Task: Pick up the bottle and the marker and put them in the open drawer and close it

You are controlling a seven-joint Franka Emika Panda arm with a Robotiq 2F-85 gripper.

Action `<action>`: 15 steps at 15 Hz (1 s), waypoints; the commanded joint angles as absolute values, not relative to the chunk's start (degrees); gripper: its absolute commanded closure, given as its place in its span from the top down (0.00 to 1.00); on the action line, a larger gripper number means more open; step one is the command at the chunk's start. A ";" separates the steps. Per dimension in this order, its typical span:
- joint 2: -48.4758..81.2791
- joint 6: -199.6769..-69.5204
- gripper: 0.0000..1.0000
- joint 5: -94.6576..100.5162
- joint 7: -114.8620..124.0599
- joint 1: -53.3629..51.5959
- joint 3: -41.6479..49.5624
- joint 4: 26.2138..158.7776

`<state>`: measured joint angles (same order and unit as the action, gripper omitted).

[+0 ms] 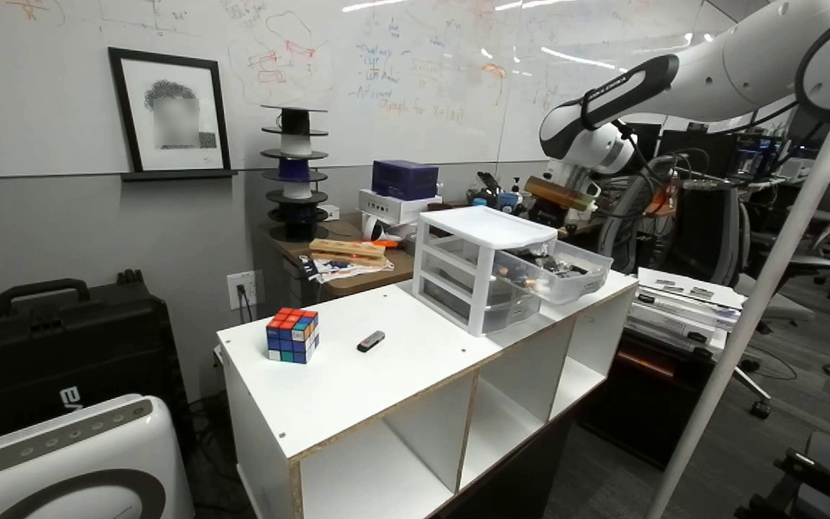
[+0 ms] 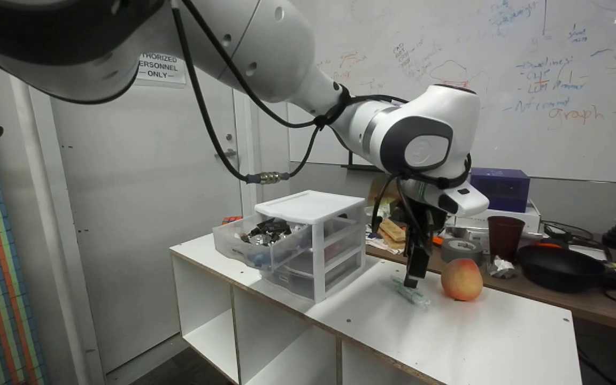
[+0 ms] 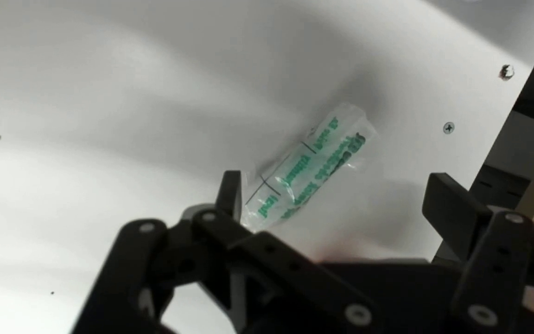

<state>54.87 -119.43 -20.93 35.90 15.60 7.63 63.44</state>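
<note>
My gripper (image 3: 334, 192) is open and empty in the wrist view. A clear plastic packet with green print (image 3: 306, 174) lies flat on the white top between the jaws, nearer the left finger. In an exterior view my gripper (image 2: 414, 280) points down right at the packet (image 2: 410, 293); I cannot tell whether they touch. The clear drawer (image 2: 265, 254) is pulled out and holds mixed items; it also shows in an exterior view (image 1: 573, 281). A short dark stick (image 1: 371, 341), fitting the marker, lies on the top in that view only. I cannot make out a bottle.
A peach (image 2: 462, 279) stands beside the gripper. A Rubik's cube (image 1: 292, 335) sits near the top's end. The white drawer unit (image 2: 308, 206) stands on the shelf top (image 2: 479, 342). An amber thing (image 1: 559, 193) shows at the arm's end. The exterior views show different loose items.
</note>
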 commanded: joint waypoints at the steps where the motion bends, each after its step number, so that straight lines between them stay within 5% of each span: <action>1: 60.56 -117.35 0.99 -21.19 38.31 16.35 6.47 55.41; 2: 61.29 -117.37 0.75 -21.19 38.63 16.43 6.30 54.60; 4: 62.23 -117.32 0.71 -20.89 39.12 16.43 6.20 53.59; 13: 58.94 -115.25 0.01 -21.24 38.44 16.80 6.89 59.85; 15: 57.86 -116.68 0.02 -21.32 36.85 16.66 6.54 61.49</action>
<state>60.54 -116.11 -20.93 38.65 16.68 7.06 57.96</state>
